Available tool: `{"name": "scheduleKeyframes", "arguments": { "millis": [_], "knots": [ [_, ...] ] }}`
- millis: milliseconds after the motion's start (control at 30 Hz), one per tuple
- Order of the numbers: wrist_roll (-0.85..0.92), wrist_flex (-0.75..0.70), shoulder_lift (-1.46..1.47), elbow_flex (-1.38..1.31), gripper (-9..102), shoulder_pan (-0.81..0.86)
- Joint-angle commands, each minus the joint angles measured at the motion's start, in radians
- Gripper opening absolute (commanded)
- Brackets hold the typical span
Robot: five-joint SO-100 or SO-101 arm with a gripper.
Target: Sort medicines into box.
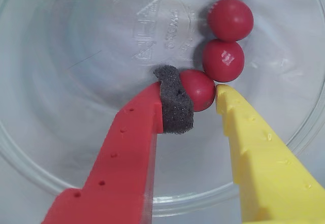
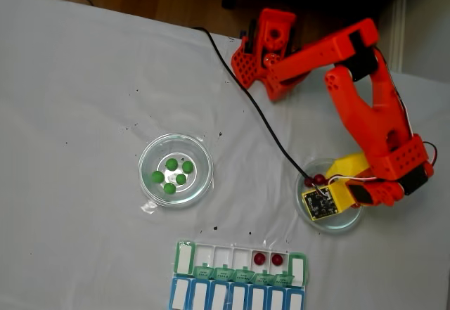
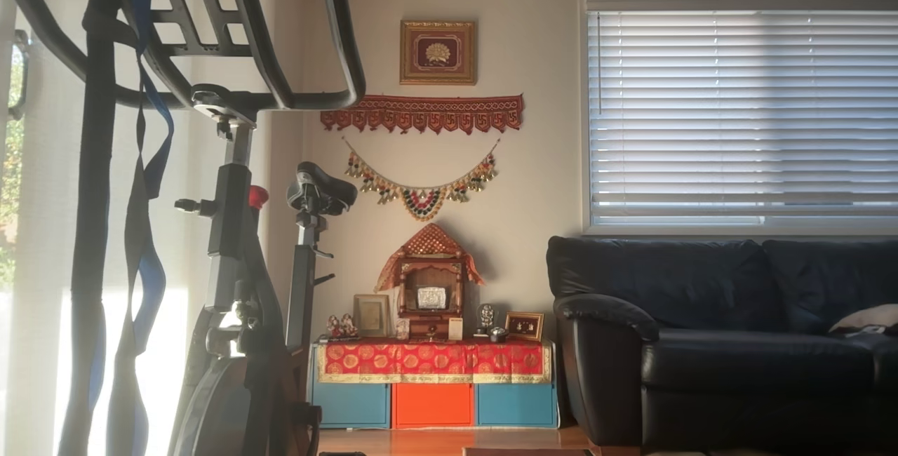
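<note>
In the wrist view my gripper (image 1: 198, 93) is down inside a clear glass dish (image 1: 61, 148). Its red finger's grey foam pad (image 1: 175, 104) and its yellow fingertip (image 1: 222, 93) press on either side of a dark red pill (image 1: 199, 88). Two more red pills (image 1: 223, 60) (image 1: 230, 19) lie touching just beyond it. The fixed view shows this dish (image 2: 344, 220) at the right under the orange arm (image 2: 365, 106). Below it lies the box (image 2: 184, 257), with two red pills (image 2: 259, 259) (image 2: 277, 259) in open compartments at the right of its green row.
A second glass dish (image 2: 200, 187) at centre left holds several green pills (image 2: 172, 164). A black cable (image 2: 260, 117) runs across the white cloth to the camera board on my gripper. The box's blue row (image 2: 235, 297) meets the bottom edge.
</note>
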State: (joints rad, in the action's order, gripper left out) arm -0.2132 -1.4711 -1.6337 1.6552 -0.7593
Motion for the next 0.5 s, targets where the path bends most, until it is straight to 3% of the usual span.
{"name": "scheduleKeyframes", "arguments": {
  "millis": [0, 467],
  "knots": [
    [0.009, -0.006, -0.163, -0.089, 1, 0.041],
    [0.055, -0.011, -0.342, -0.212, 1, 0.281]
  ]
}}
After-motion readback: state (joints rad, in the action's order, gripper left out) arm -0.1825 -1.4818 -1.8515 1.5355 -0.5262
